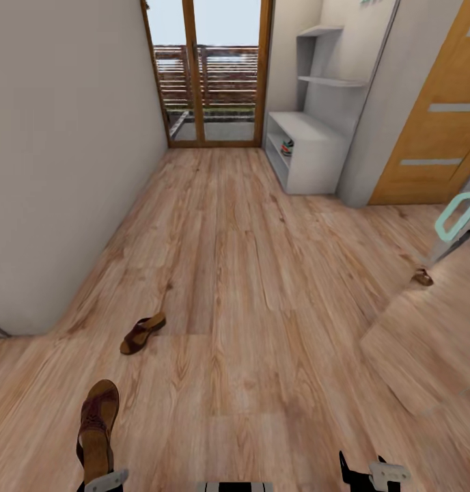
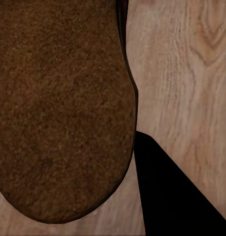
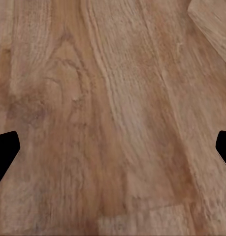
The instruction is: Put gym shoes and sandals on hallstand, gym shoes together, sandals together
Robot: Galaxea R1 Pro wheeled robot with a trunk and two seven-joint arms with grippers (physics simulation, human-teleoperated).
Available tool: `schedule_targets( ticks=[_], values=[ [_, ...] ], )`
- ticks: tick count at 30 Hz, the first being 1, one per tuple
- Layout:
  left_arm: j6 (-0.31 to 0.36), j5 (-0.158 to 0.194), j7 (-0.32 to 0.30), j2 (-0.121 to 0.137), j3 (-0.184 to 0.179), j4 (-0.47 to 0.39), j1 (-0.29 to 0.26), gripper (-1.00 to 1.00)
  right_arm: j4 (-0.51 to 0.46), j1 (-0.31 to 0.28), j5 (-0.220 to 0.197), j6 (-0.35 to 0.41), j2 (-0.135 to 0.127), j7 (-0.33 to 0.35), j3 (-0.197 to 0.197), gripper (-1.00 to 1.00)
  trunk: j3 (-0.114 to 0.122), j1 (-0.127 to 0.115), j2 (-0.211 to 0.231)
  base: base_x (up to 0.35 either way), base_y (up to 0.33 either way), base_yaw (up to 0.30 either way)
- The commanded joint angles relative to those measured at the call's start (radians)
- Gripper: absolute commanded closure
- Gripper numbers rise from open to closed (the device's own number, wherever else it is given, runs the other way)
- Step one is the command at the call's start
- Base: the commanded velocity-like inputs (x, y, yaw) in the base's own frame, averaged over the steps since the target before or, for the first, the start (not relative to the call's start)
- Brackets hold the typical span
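the head camera looks forward and down along the corridor floor [image 1: 249, 273] toward the hallstand [image 1: 310, 154]. the left wrist camera sits very close against a brown sandal [image 2: 58, 108] held over the planks. the right wrist camera faces straight down at the same flooring [image 3: 117, 113], from close above.

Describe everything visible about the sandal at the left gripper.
The sandal is brown leather-like, with a tan insole, a darker woven-looking upper over the toe and an open heel behind it. In the head view it sits at the left gripper, toe pointing away from the robot, heel end at the gripper, held above the corridor floor. In the left wrist view its rough, suede-like brown sole looms close, one dark finger beside it. The jaws clamp it.
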Motion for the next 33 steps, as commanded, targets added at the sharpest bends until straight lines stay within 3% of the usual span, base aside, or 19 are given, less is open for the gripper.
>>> schedule_targets(
  ticks=[1,33],
  values=[
    [-0.002,0.0,0.003,0.0,-0.001,0.0,0.0,1.0,0.001,0.0,-0.001,-0.003,0.0,0.002,-0.003,-1.0,-0.001,0.0,0.0,0.34,0.0,0.0],
    [-0.002,-0.001,0.003,0.0,-0.002,0.0,0.0,1.0,0.001,0.0,-0.001,-0.003,0.0,0.002,-0.002,-1.0,-0.001,0.0,0.0,0.34,0.0,0.0]
  ],
)
